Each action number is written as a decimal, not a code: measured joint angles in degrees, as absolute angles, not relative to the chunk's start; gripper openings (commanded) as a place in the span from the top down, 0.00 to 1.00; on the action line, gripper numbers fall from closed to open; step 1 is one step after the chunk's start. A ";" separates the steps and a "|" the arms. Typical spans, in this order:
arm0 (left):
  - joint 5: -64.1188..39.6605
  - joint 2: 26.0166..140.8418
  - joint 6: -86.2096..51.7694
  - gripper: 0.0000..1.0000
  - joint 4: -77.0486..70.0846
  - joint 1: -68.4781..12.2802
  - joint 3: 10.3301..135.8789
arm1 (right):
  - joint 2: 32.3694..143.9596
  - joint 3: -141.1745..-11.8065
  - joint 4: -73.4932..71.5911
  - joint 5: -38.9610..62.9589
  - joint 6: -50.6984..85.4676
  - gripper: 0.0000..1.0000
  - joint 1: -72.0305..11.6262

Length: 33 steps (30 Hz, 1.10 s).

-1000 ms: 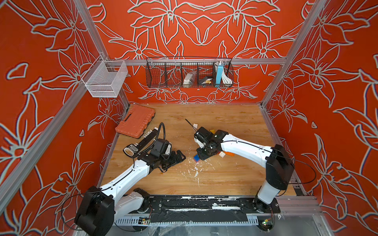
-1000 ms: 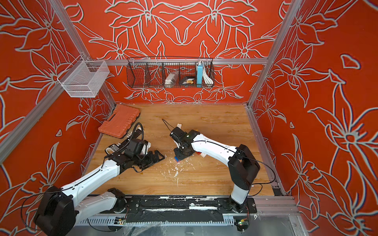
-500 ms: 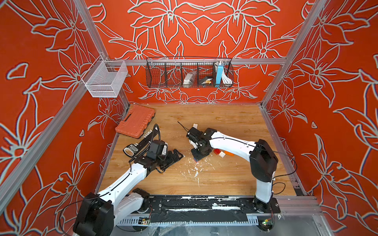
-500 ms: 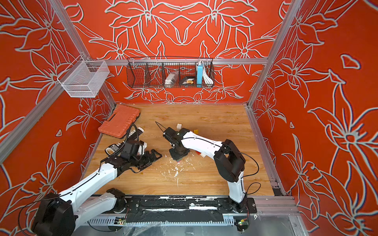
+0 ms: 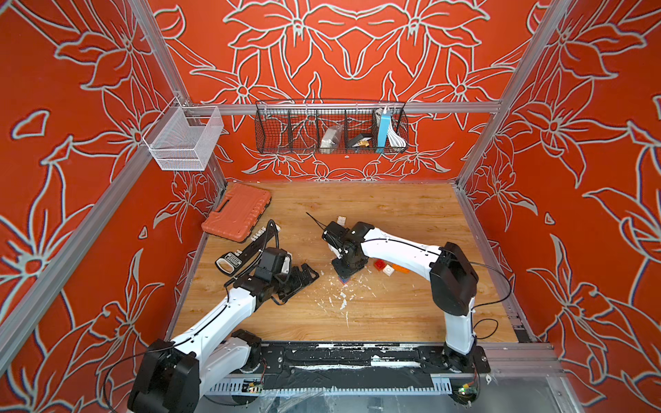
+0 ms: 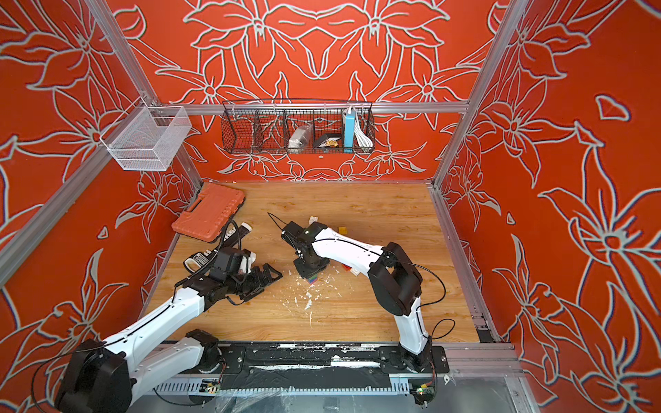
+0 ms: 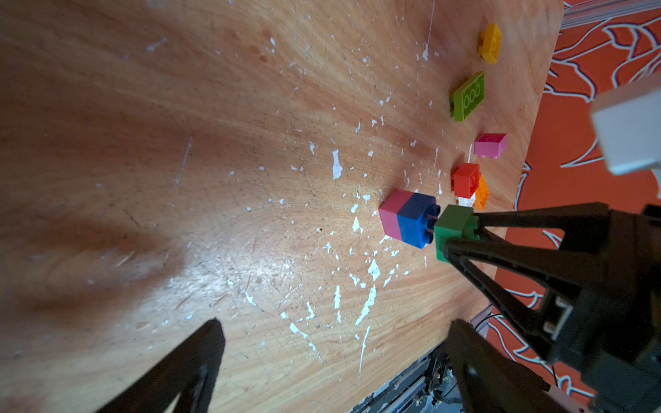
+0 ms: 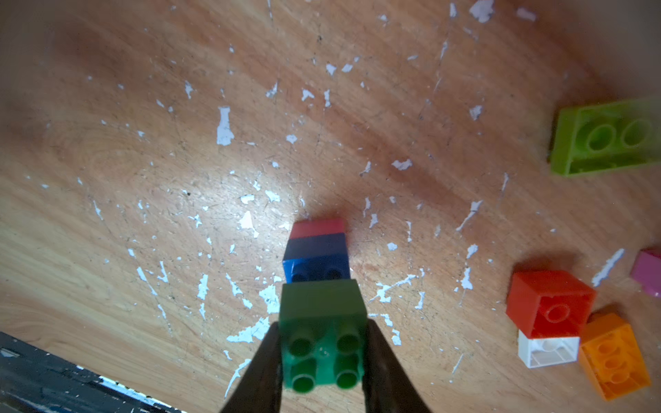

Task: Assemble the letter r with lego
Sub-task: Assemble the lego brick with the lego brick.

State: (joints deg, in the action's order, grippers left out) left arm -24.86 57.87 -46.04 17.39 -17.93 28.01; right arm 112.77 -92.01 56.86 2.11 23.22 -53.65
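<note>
My right gripper point(image 8: 323, 343) is shut on a green lego brick point(image 8: 322, 311), studs facing the camera. It holds the brick just over the studs of a blue brick point(image 7: 416, 223) stacked on a pink one point(image 7: 391, 218). The blue studs still show beneath the green brick point(image 7: 454, 229). In both top views the right gripper point(image 5: 345, 273) hides most of this stack point(image 6: 312, 280). My left gripper point(image 7: 336, 323) stands open and empty to the left of the stack point(image 5: 304, 280). Loose red point(image 8: 551, 304), white point(image 8: 547, 352), orange point(image 8: 613, 355), lime point(image 8: 608, 137), pink point(image 7: 490, 144) and yellow point(image 7: 490, 42) bricks lie to the right.
White flecks point(image 5: 343, 304) litter the wooden floor in front of the stack. An orange ribbed case point(image 5: 238, 211) lies at the back left, with a black tool point(image 5: 232, 258) beside the left arm. A small white brick point(image 5: 341, 219) sits behind the right gripper. Wire baskets point(image 5: 331, 127) hang on the back wall.
The right arm's elbow swung left and its gripper, still holding the green brick, came a little left and forward over the stack. The left gripper stayed open and barely shifted.
</note>
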 measured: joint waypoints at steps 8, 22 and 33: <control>-25.80 57.87 -45.80 0.01 17.32 -17.93 28.01 | 114.10 -92.62 57.06 1.98 22.70 1.00 -53.65; -26.50 57.87 -44.95 0.01 17.26 -17.63 28.01 | 115.57 -94.00 57.69 2.00 21.74 1.00 -53.65; -26.65 57.87 -44.91 0.01 17.28 -17.61 28.01 | 116.27 -94.48 58.26 0.49 22.39 1.00 -54.89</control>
